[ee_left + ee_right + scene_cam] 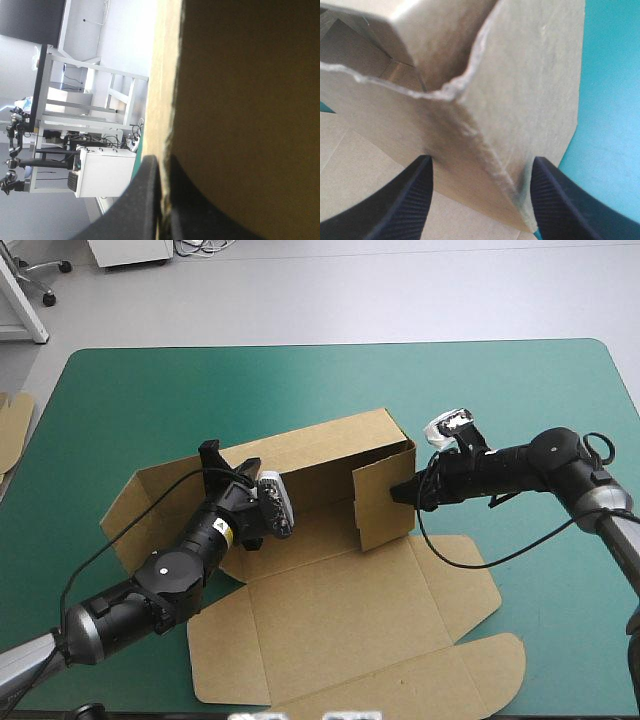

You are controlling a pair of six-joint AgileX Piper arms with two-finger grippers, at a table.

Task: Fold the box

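The brown box (330, 610) lies mid-table, its lid panel and flaps flat toward the near edge. Its long rear wall (330, 455) stands raised, and a short end flap (385, 508) stands upright at the right end. My left gripper (228, 465) is at the rear wall's left part; in the left wrist view the black fingers (145, 210) are shut on the box's board edge (170, 100). My right gripper (400, 490) touches the end flap from the right. Its fingers (405, 205) stand apart, open, with the flap's bent corner (520, 100) between them.
An edge of more brown board (12, 425) shows at the table's left edge. Bare teal-green cover (500, 390) stretches behind and to the right of the box, and a strip (612, 100) shows beside the flap in the right wrist view.
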